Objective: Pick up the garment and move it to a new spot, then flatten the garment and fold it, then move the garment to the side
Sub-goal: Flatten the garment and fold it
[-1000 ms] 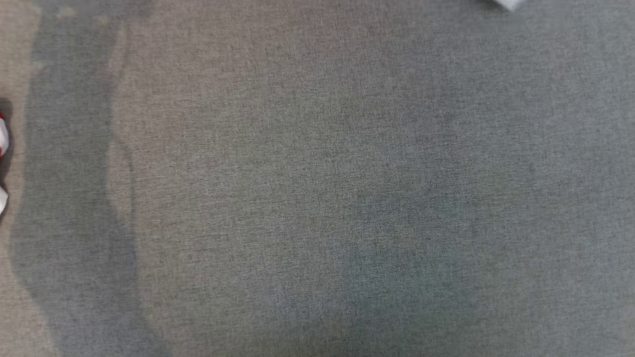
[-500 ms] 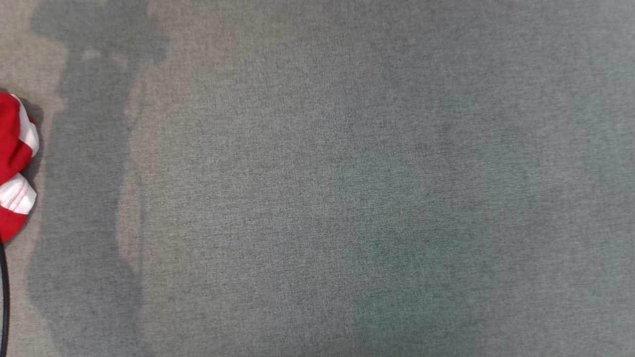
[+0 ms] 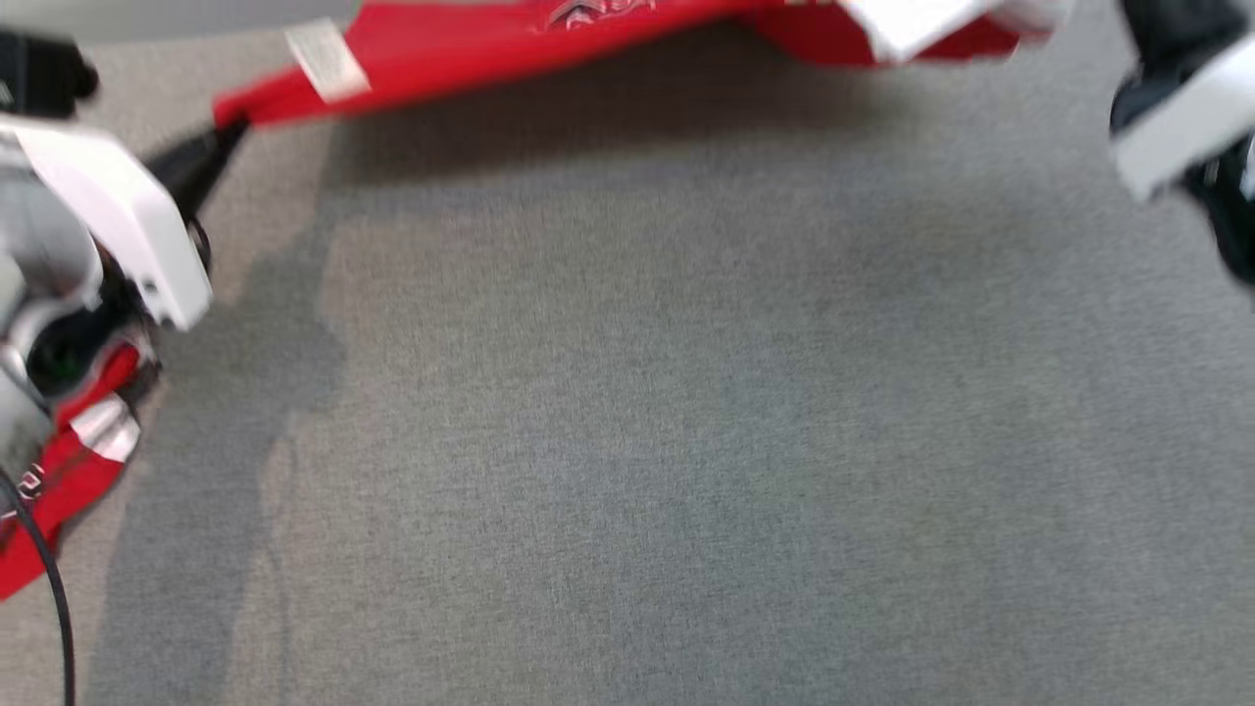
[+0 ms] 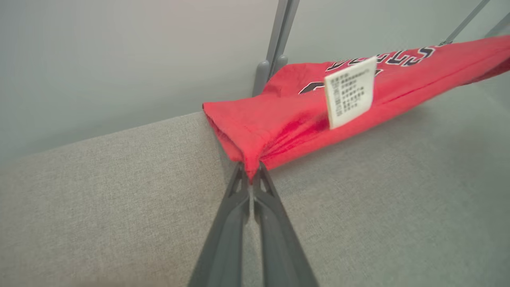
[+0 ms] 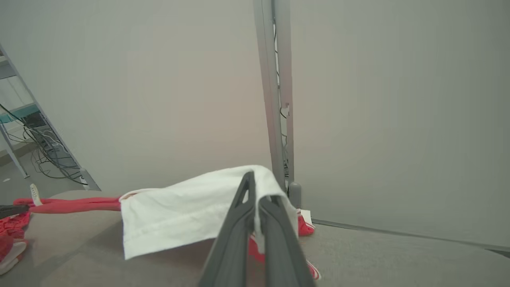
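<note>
The garment (image 3: 510,44), red with white panels and dark lettering, hangs stretched in a band across the top of the head view, just above the grey surface. My left gripper (image 3: 227,130) is shut on its left corner. In the left wrist view the closed fingertips (image 4: 251,175) pinch a red fold (image 4: 287,119), with a white care label (image 4: 350,91) above. My right gripper (image 5: 257,201) is shut on a white part of the garment (image 5: 179,211); its wrist (image 3: 1186,108) shows at the upper right. More red and white cloth (image 3: 69,471) lies under my left wrist.
The grey fabric tabletop (image 3: 667,441) stretches wide below the garment. A grey wall with an upright post (image 5: 275,99) stands behind the table. A metal rack with cables (image 5: 36,135) is off to one side. A black cable (image 3: 49,579) hangs at the lower left.
The head camera has moved. Earlier it showed bare grey fabric with a bit of red and white cloth at the left edge; now both arms and the stretched garment are in it.
</note>
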`<state>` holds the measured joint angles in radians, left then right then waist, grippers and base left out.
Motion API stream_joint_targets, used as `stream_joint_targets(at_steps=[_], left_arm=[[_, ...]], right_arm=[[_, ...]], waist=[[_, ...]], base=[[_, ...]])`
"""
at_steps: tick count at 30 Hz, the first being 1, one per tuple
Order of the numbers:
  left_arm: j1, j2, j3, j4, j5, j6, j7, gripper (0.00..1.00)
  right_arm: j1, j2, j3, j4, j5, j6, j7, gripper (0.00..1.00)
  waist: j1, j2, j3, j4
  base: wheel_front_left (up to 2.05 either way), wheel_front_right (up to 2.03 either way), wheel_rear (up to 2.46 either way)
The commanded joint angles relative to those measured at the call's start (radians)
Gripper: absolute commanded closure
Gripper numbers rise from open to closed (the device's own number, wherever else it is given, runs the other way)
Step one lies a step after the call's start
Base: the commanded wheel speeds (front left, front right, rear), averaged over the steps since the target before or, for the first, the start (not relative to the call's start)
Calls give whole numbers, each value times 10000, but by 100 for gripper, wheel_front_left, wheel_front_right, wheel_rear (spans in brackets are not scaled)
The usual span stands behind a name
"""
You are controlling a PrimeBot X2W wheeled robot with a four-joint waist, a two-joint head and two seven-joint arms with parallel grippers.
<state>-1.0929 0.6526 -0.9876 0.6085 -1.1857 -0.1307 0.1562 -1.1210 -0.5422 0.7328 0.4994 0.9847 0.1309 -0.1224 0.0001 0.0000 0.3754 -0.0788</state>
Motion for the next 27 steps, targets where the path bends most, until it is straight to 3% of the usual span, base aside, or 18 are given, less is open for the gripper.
stream_joint_targets(at_steps=[1,9,14,27], left_arm=[[555,151,-75,-168,-310,2,-112,100],[2963,506,-251,-942,-1287,262,-445,100],[4597,681,-596,-2007,-1566,1043,-595,100],[6411,1078,-1059,-3776,-1503,2259,-1097,100]], right_arm=[[670,-233,58,-99,340,0,213,100],[3235,-1182,169,-869,1239,-1,1305,100],[4985,-1776,-153,-1507,1523,-1,1754,100],[8492,-2262,-1694,-2722,1564,-1,2566,100]], waist=[[-1,0,-601,-41],[-1,0,-1769,35],[-1,0,-2341,193],[-1,0,-2896,591]], base=[[0,0,0],[0,0,0],[0,0,0],[0,0,0]])
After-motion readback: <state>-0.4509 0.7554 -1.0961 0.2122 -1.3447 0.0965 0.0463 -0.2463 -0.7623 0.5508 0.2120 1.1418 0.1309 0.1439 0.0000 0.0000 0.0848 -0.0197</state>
